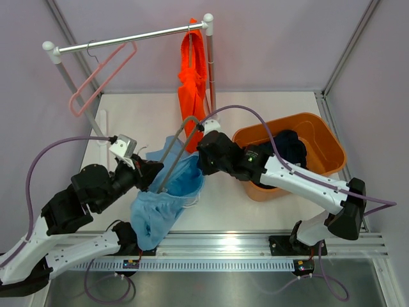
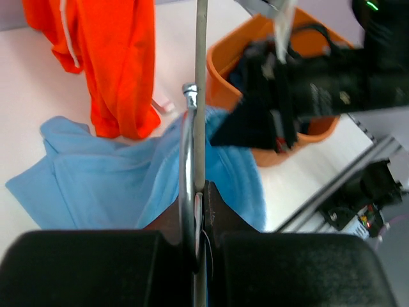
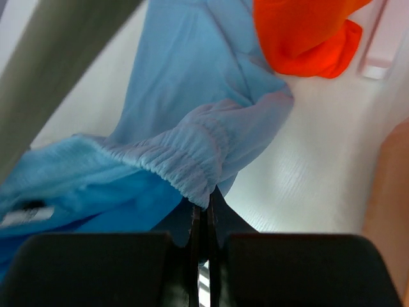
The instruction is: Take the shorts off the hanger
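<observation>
The light blue shorts (image 1: 160, 208) hang on a grey hanger (image 1: 174, 150) over the table's middle, partly draped on the table. My left gripper (image 1: 151, 176) is shut on the hanger's metal hook and stem (image 2: 200, 115), with the blue shorts (image 2: 96, 185) beyond it. My right gripper (image 1: 201, 160) is shut on the elastic waistband of the blue shorts (image 3: 192, 109), pinched at the fingertips (image 3: 204, 199). The orange shorts (image 1: 192, 83) hang from the rack's right end. The dark navy shorts (image 1: 291, 147) lie in the orange basket (image 1: 323, 131).
A rail rack (image 1: 128, 38) stands at the back with an empty pink hanger (image 1: 99, 77) at its left. The rack's right post (image 1: 209, 70) stands just behind my right gripper. The basket sits at the right beside my right arm. A metal rail (image 1: 255, 240) runs along the near edge.
</observation>
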